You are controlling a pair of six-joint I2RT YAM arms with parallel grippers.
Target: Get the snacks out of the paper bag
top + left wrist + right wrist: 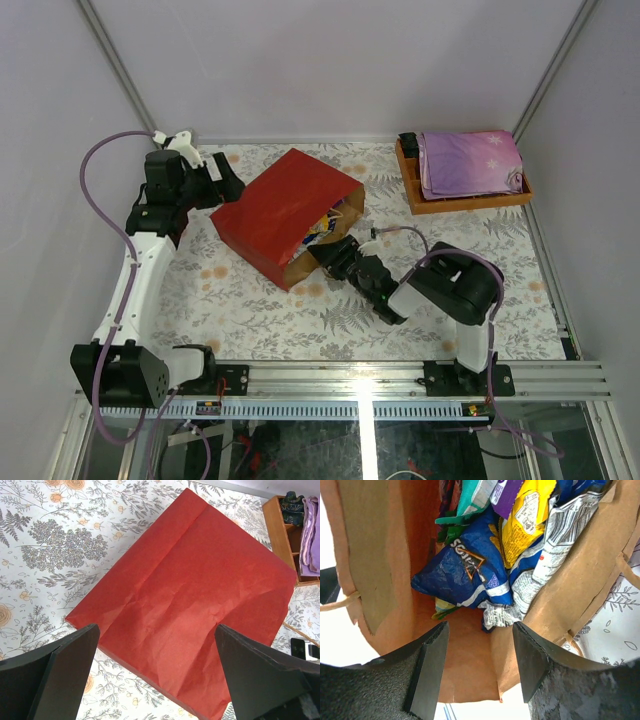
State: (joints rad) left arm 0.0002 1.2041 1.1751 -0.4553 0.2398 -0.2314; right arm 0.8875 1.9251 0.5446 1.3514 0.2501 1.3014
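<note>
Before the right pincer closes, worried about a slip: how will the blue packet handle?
The blue packet looks glossy, so probably slippery. Its crinkled, puffed film suggests it is light and floppy. The yellow packet lies against it, so pulling may drag that too.

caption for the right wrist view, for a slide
Right gripper, jaws apart, at the mouth of the paper bag, facing the snacks piled inside.

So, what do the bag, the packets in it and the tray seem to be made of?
Bag: paper, matte red outside with soft creases and a fold line, plain brown inside. Packets: probably thin plastic film or foil, glossy and crinkled, with bright highlights. Tray: looks like wood, smooth orange-brown boards, perhaps varnished; the grain is too small to tell.
</note>
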